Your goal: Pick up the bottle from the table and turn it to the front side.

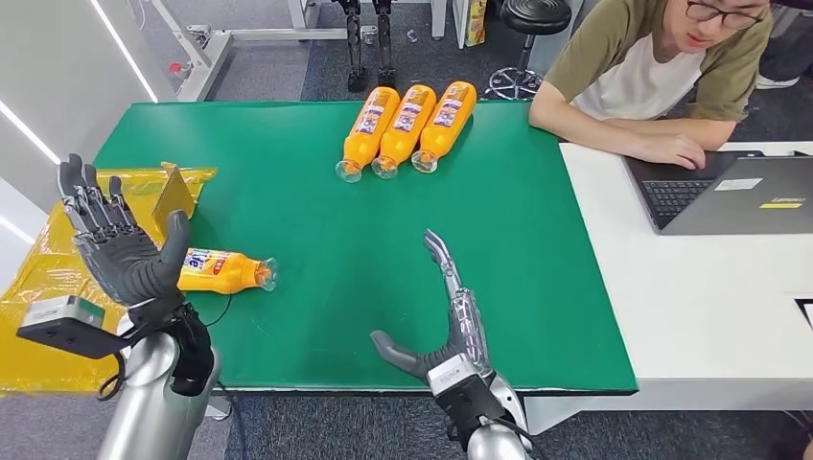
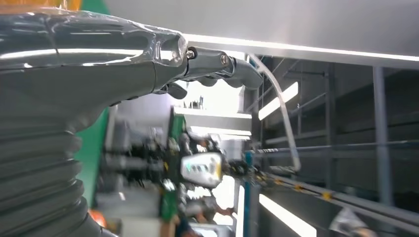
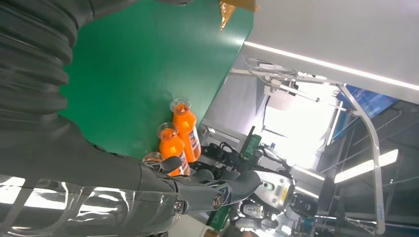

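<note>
I saw an orange bottle (image 1: pixel 225 271) lying on its side near the left of the green table (image 1: pixel 316 220), cap pointing right, its label partly behind my raised left hand (image 1: pixel 120 244). Both that hand and my right hand (image 1: pixel 451 321) were spread and held nothing. Whether the bottle awaited pickup or was just released I couldn't judge.

Left robot hand (image 1: pixel 115 244) raised, fingers spread; right robot hand (image 1: pixel 451 321) extended flat, empty.
</note>
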Controlling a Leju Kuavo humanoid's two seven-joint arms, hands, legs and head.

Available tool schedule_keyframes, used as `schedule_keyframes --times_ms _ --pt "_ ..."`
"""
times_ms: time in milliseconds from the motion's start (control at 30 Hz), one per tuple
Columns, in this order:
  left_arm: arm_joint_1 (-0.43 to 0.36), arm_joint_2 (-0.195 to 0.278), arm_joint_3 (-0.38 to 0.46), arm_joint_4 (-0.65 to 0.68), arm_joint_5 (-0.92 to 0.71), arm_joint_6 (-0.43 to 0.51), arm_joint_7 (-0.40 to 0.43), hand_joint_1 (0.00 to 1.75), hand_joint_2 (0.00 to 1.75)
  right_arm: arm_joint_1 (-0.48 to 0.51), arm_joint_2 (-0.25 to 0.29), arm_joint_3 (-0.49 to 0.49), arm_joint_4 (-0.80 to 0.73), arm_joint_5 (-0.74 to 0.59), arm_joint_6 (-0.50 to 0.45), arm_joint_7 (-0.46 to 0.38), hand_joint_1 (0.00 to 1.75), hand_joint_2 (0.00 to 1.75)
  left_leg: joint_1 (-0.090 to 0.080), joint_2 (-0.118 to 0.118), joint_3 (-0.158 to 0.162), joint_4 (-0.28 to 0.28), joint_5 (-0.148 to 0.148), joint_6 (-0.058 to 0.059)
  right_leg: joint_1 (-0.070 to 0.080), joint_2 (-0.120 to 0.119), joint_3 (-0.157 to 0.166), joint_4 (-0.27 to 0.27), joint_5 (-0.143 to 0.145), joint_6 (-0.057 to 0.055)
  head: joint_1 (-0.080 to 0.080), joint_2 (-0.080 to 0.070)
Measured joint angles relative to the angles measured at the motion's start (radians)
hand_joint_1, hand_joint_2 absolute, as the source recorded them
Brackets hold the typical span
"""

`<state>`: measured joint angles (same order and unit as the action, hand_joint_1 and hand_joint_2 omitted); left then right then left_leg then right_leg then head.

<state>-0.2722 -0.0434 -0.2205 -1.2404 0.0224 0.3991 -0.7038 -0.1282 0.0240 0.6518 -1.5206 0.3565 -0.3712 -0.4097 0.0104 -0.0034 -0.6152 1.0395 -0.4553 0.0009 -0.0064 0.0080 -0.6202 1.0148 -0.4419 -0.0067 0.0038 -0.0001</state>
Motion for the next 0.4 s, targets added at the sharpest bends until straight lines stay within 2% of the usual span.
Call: schedule_keyframes --times_ms 233,400 --pt "0.070 -0.101 -0.128 -0.160 0.047 0.099 0.000 0.00 1.75 0.001 0.000 0.000 0.002 -0.017 -0.051 -0.004 0.00 1.75 0.000 0.000 0.000 0.000 0.000 0.000 0.000 0.000 0.000 0.000 0.000 0.000 0.000 0.000" --pt "0.119 -0.129 -0.200 -0.177 -0.077 0.165 0.010 0.00 1.75 0.017 0.000 0.000 -0.006 -0.044 -0.105 -0.035 0.00 1.75 0.000 0.000 0.000 0.000 -0.001 0.000 0.000 0.000 0.000 0.000 -0.001 0.001 0.000 0.000"
